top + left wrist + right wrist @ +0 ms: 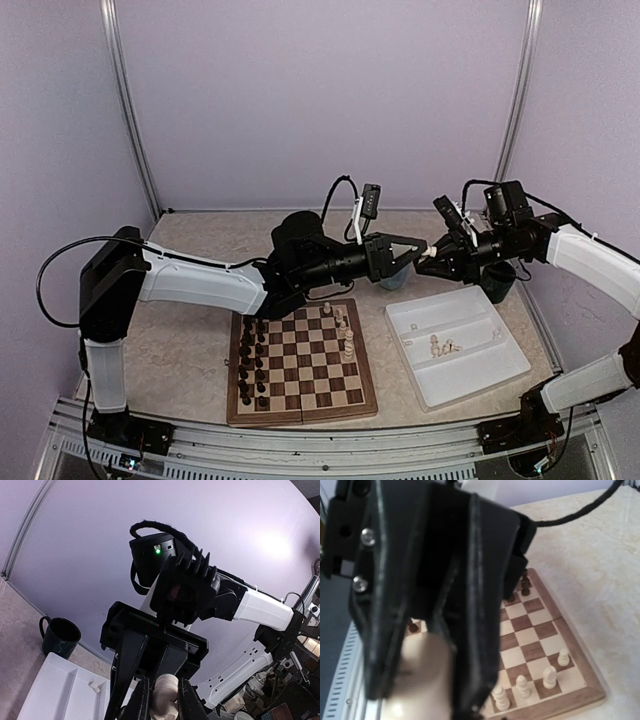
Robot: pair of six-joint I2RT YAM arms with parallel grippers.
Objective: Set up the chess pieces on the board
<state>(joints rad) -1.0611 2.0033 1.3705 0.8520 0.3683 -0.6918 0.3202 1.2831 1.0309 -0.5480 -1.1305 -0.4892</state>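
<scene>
White pieces (346,335) are in three places. A short file of them stands on the board (310,372), along the edge nearest the claws, below the left claw (421,251) and back toward its base. A few more lie loose in the tray (470,378), down under the right claw (441,256). One piece (428,252) is up in the air between the two claws, which meet tip to tip well above the table.

My left claw is narrow and pinches that piece. In its wrist view the rounded cream body sits tight between two dark fingers (141,705) at the bottom of the frame.

My right claw comes at the same piece from the opposite side, touching it. Its wrist view is blurred and crowded with dark fingers around the piece. I cannot tell whether that claw is clamped or slack.

Dark pieces (250,360) fill two columns on the board edge farthest from both claws. A dark mug (497,280) stands on the table just behind the right claw, under its arm, near the tray's far corner.
</scene>
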